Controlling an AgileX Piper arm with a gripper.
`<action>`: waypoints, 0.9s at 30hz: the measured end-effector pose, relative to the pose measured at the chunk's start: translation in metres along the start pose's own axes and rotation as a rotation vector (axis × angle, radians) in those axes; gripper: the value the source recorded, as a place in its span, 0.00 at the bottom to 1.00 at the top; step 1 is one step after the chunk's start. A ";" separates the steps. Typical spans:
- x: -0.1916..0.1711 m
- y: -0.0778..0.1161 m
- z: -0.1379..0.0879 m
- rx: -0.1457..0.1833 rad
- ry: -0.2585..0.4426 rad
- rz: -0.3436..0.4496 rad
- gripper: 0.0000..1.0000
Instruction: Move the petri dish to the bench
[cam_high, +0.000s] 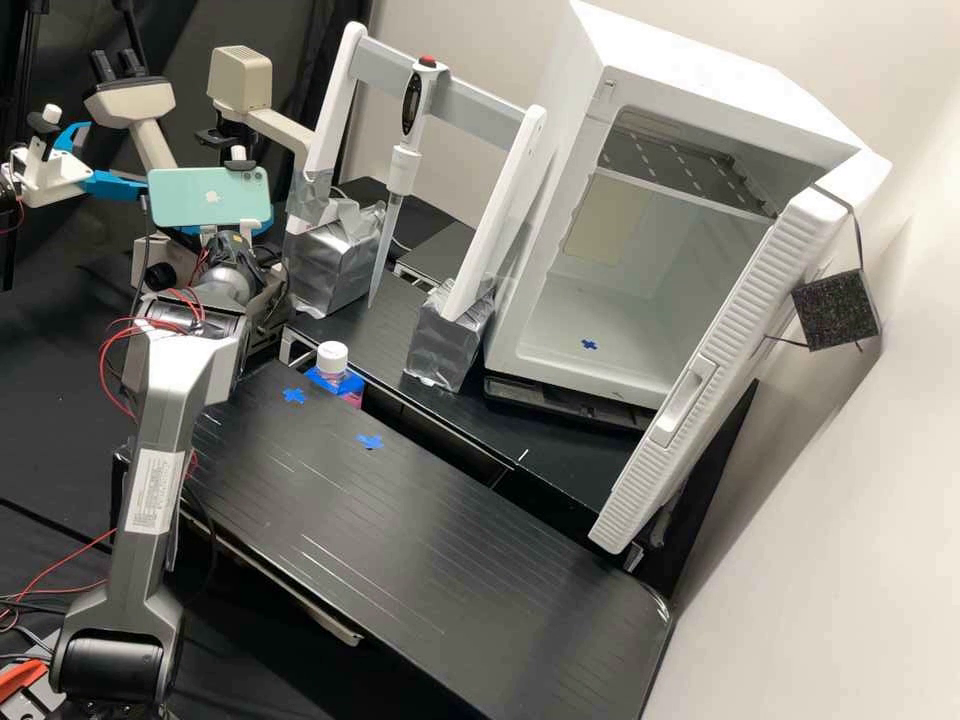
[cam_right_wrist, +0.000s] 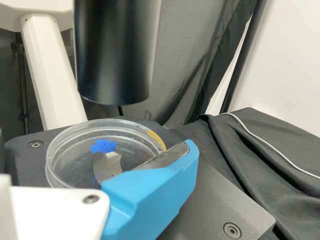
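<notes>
black bench lower than the pincer and off to one side, ready for the petri dish. pale microscope near the pincer, with a dark flat stage just under. step in hand, by best guess: getting a good hold of the dish, then taking it off the stage.

fat dark tube over the dish, higher than the pincer. so do not lift straight up. lift just a tiny bit, slide out from under the tube, and go high only after that.

pincer right beside the dish, maybe touching the rim. apart, together or clamped on the dish? can't tell, with too much hidden. so check the hold first. squeeze softly across the rim, with the same push on each side.

small bottle with a white cap, lower than the pincer and next to the bench. swing wide of the bottle on the way down.

clear dish flat on the stage, close by the pincer, with a blue mark showing through. thin and slippy, most likely, so easy to crack or drop. keep level all the way. for a good spot, try by the two blue crosses, below the pincer. set down slowly, let go gently, back off with no bump.
</notes>
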 end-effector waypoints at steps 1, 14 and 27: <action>0.000 0.000 0.000 0.007 -0.001 0.003 0.00; 0.000 0.001 0.002 0.049 -0.026 0.012 0.00; 0.001 0.005 0.001 0.045 -0.041 0.019 0.00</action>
